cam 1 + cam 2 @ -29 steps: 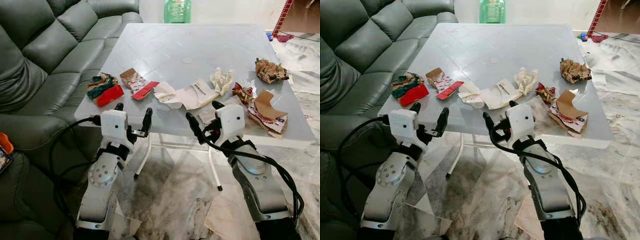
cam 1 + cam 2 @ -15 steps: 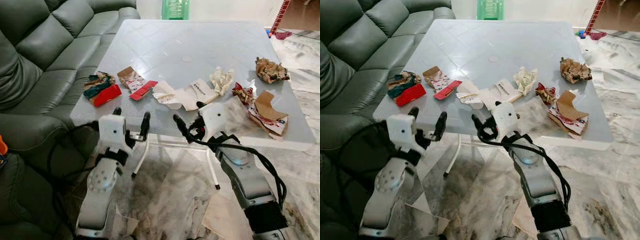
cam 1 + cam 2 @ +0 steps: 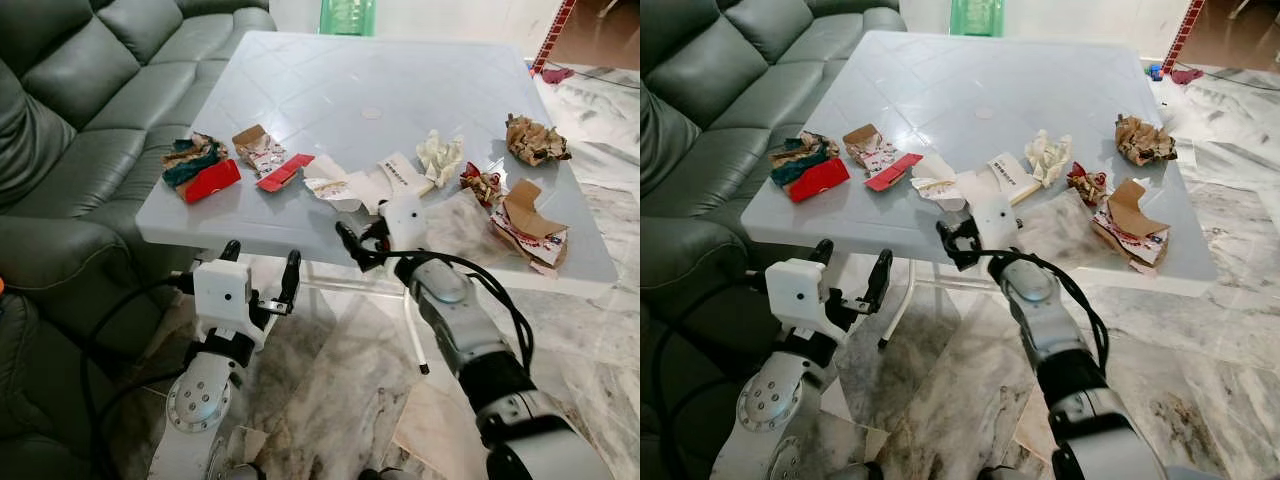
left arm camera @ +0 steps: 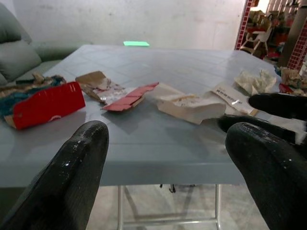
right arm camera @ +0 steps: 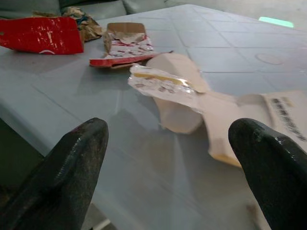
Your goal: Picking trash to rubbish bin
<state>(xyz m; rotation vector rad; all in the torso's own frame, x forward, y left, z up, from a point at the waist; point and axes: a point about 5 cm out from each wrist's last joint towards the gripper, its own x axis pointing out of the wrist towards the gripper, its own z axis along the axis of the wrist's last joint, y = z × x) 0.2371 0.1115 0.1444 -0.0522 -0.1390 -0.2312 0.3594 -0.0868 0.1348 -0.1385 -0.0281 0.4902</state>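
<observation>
Sofa (image 3: 80,90): dark green leather, along the robot's left of the table
Table (image 3: 330,100): pale grey square top on thin white legs, over a marbled floor (image 3: 340,400)
Red packet (image 3: 212,181): flat on the table's near left corner, touching a crumpled green and brown wrapper (image 3: 190,160) just behind it
Torn carton (image 3: 260,152): brown flap with white and red print, just right of the red packet
Red strip (image 3: 285,172): a folded red card piece, lying against the torn carton's near side
Left gripper (image 3: 260,272): just in front of the table's near edge, higher than the top, nearer me than the red strip; its two black fingers stand spread apart with nothing between them
White wrapper (image 3: 335,188): crumpled paper with a clear film piece, near the middle of the front edge, joined to a flat white paper with black print (image 3: 403,174)
Right gripper (image 3: 365,238): at the table's near edge, just in front of the white wrapper; fingers wide apart and holding nothing, the wrapper lying ahead of them in the right wrist view (image 5: 168,88)
Crumpled tissue (image 3: 441,157): cream, upright, just right of the printed paper
Red and gold foil (image 3: 482,184): small crushed ball, beside the tissue
Cardboard pieces (image 3: 528,215): brown torn flaps stacked on the near right corner
Brown paper ball (image 3: 537,140): farther back on the right side, well apart from the rest
</observation>
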